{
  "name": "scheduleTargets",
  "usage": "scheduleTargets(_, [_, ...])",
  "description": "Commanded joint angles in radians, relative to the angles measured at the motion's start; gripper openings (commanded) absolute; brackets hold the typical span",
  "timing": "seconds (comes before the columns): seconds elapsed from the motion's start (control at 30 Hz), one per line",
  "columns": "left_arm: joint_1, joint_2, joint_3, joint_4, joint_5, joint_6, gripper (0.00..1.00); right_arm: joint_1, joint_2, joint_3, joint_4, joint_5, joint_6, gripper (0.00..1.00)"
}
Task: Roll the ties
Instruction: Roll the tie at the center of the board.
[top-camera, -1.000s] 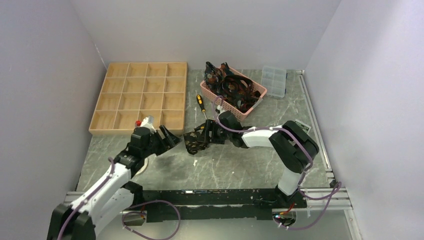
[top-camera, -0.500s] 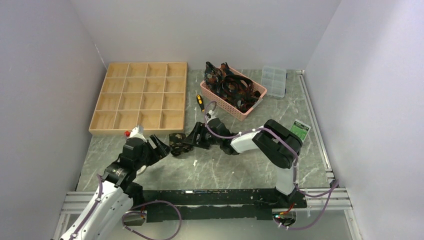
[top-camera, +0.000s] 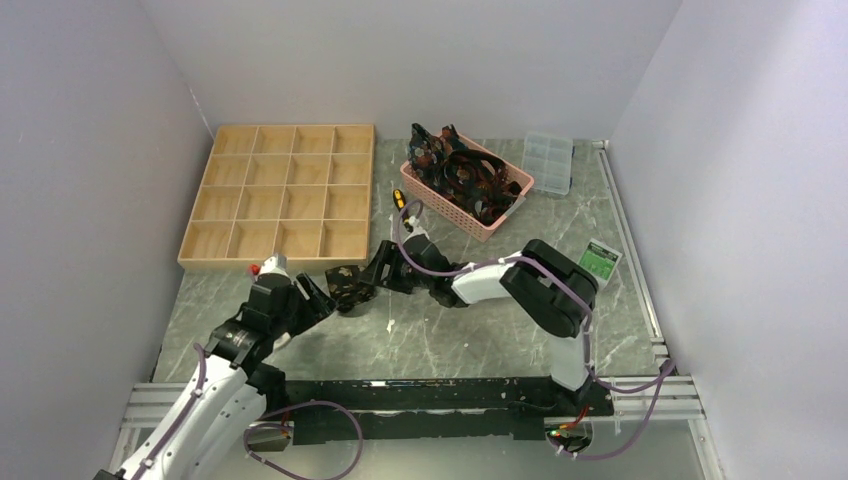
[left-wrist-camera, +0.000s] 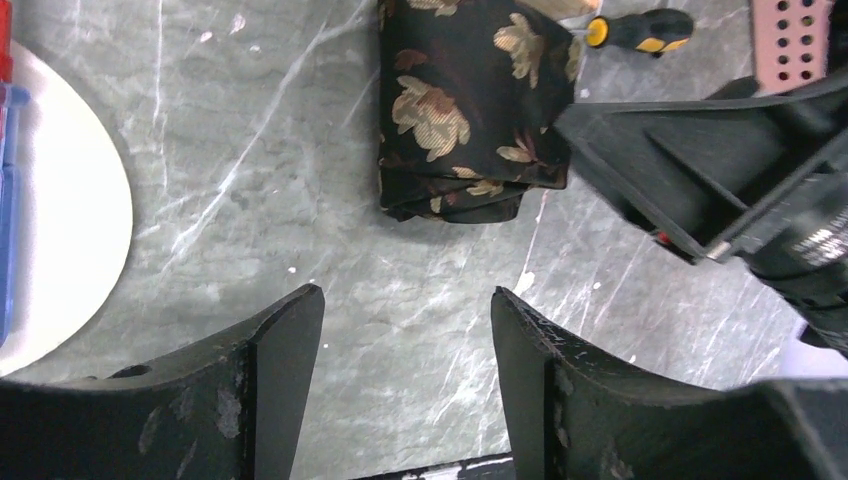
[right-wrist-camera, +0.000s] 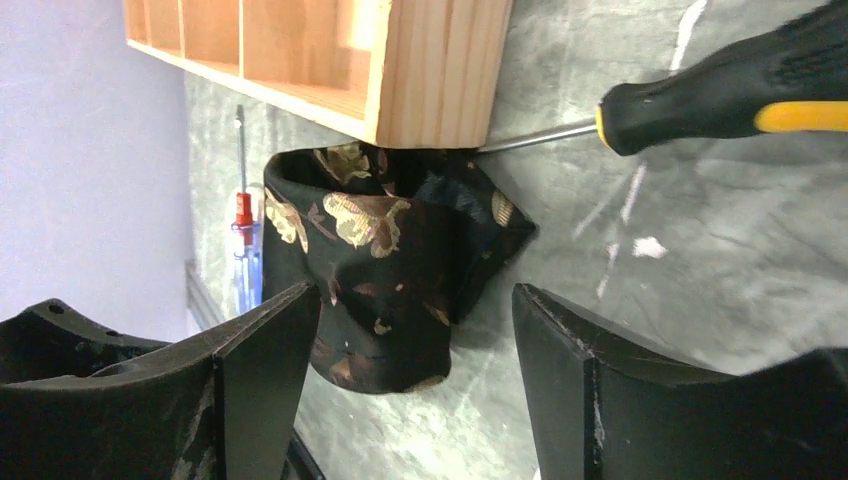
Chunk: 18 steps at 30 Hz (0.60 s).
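Left hand (top-camera: 318, 291) (left-wrist-camera: 405, 312): fingers spread wide over bare counter (top-camera: 450, 330) (left-wrist-camera: 300, 200), nothing between them. The rolled tie (top-camera: 350, 285) (left-wrist-camera: 465, 100) (right-wrist-camera: 380, 270) lies just ahead of its tips, apart from them.

Right hand (top-camera: 376, 276) (right-wrist-camera: 412, 300): fingers likewise parted wide, gripping nothing. It faces the left hand from the other side of the roll. In its own wrist view the roll sits in front of the gap, one fingertip at its edge and counter showing beside the other.

Left wrist view only: the layered end of the roll, black cloth with tan-gold leaf figures; one right-hand finger reaching the roll's side; a white disc (left-wrist-camera: 60, 230) at the frame's left edge.

Right wrist view only: the roll lies against the near corner of the wooden tray (top-camera: 275, 262) (right-wrist-camera: 440, 70); the shaft of the yellow-and-black screwdriver (top-camera: 402, 205) (left-wrist-camera: 640, 28) (right-wrist-camera: 740, 100) points at that same corner; a red-handled tool (right-wrist-camera: 240, 215) lies beyond the roll.

Top view only: the tray's grid of square compartments at rear left. A pink basket (top-camera: 455, 212) at rear centre holds a heap of dark ties (top-camera: 470, 175) with reddish-orange patterns, some rising above its rim. A clear box (top-camera: 549, 160) stands just right of the basket; its contents cannot be made out.
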Motion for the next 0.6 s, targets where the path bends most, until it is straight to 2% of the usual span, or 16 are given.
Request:
scheduleTargets(0.0, [-0.013, 0.043, 0.052, -0.029, -0.016, -0.03, 0.65, 0.002, -0.102, 0.016, -0.156, 0.074, -0.112, 0.76])
scheduleTargets(0.17, [-0.058, 0.109, 0.082, -0.043, 0.029, -0.034, 0.49, -0.005, -0.217, -0.027, -0.224, 0.126, -0.16, 0.77])
scheduleTargets(0.23, [-0.125, 0.135, 0.074, -0.031, 0.017, -0.064, 0.42, -0.01, -0.279, -0.069, -0.24, 0.159, -0.183, 0.77])
scheduleTargets(0.3, [-0.219, 0.172, 0.054, 0.012, -0.005, -0.101, 0.31, -0.02, -0.346, -0.116, -0.251, 0.188, -0.207, 0.77])
scheduleTargets(0.43, [-0.29, 0.341, 0.034, 0.128, -0.035, -0.132, 0.12, -0.054, -0.468, -0.205, -0.271, 0.222, -0.238, 0.76])
scheduleTargets(0.57, [-0.286, 0.553, 0.077, 0.181, -0.1, -0.108, 0.03, -0.085, -0.558, -0.266, -0.289, 0.232, -0.264, 0.76])
